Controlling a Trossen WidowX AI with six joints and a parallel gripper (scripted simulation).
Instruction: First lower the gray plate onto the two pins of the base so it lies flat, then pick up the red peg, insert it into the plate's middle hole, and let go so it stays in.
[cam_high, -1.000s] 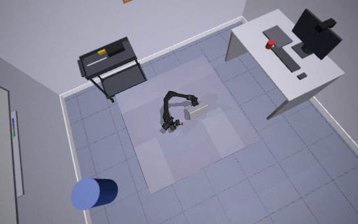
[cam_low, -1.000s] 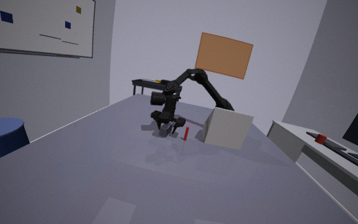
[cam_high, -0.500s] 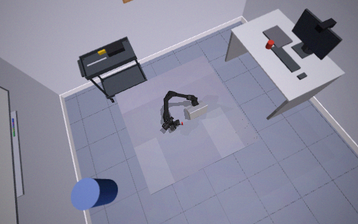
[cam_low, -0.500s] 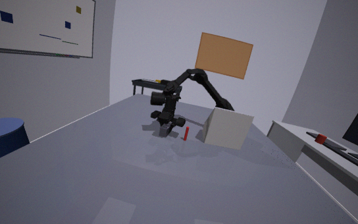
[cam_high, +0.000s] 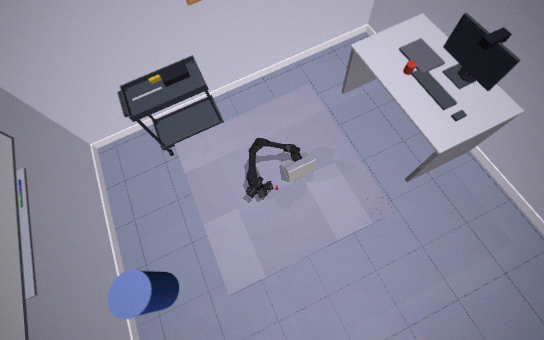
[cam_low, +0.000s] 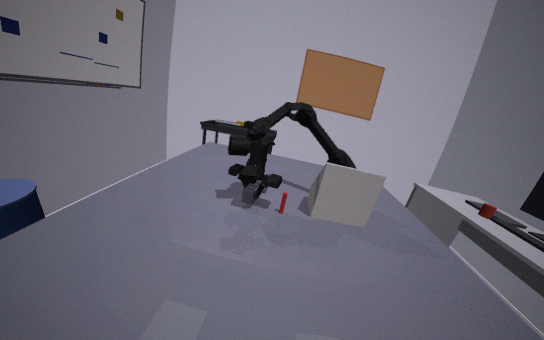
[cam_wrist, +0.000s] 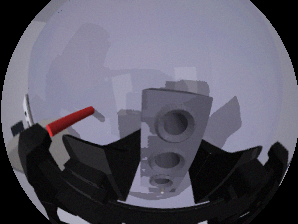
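Hand pinching the plate

The arm (cam_low: 320, 131) arches over and points the hand (cam_low: 252, 192) straight down, clamped on the gray plate (cam_wrist: 174, 137); the red peg (cam_low: 283, 202) stands upright just beside it.

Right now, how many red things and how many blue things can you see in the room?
Red: 2, the peg standing by the tool, and a can on the desk.
Blue: 3, the barrel and two notes on the whiteboard.
Total: 5.
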